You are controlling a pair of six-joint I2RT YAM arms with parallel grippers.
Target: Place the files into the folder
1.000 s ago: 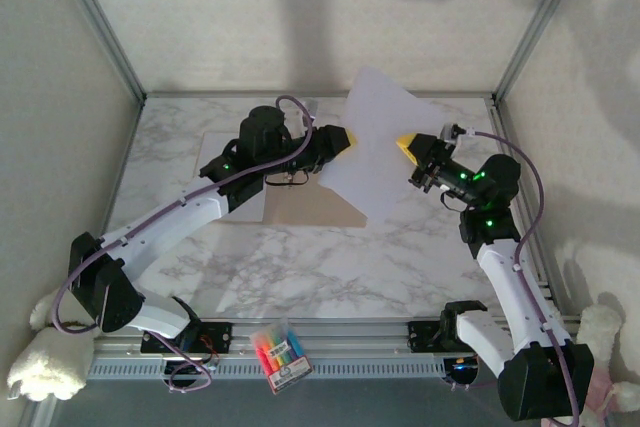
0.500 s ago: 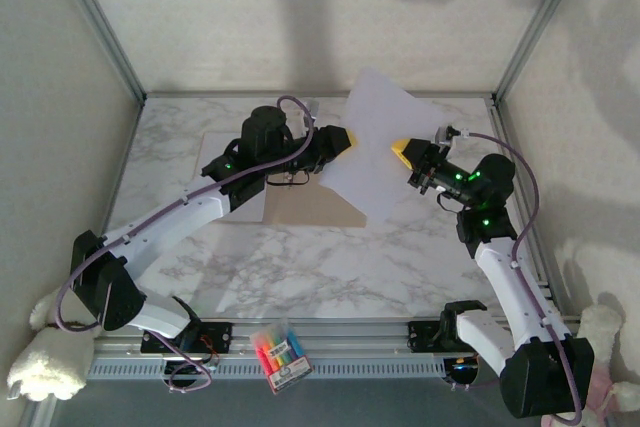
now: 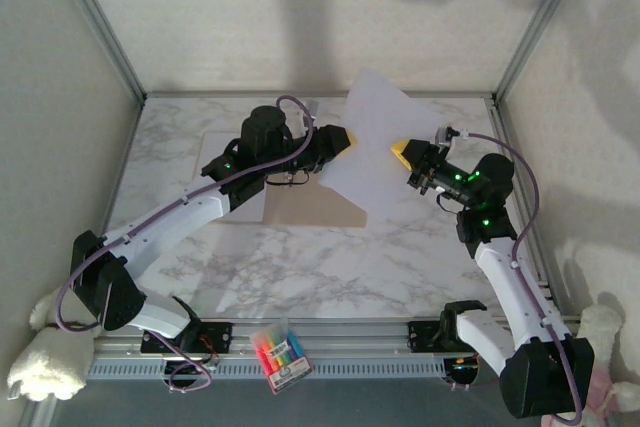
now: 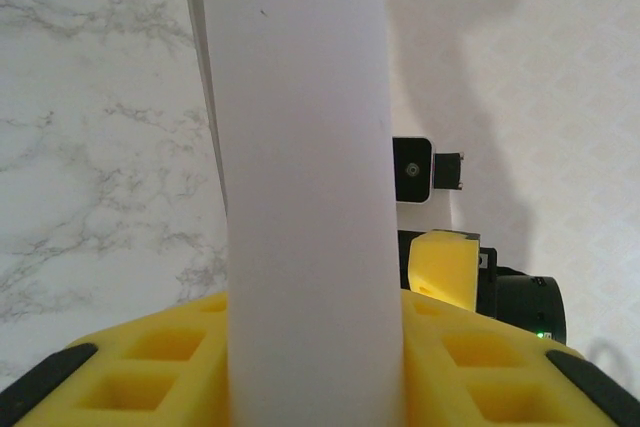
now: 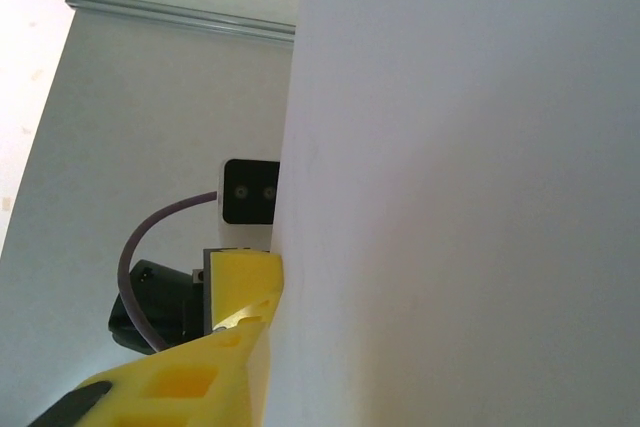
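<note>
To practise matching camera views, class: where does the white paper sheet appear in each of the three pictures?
Top external: the white sheet is upper centre-right, between the left gripper and the right gripper.
Left wrist: a tall band up the middle, rising from yellow fingers.
Right wrist: it covers the right half, beside a yellow finger.
Shared landmark: the right gripper at the sheet's edge.

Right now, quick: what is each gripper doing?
Left gripper: closed on the thin white paper sheet.
Right gripper: still closing on the same sheet, at its opposite edge.
</note>
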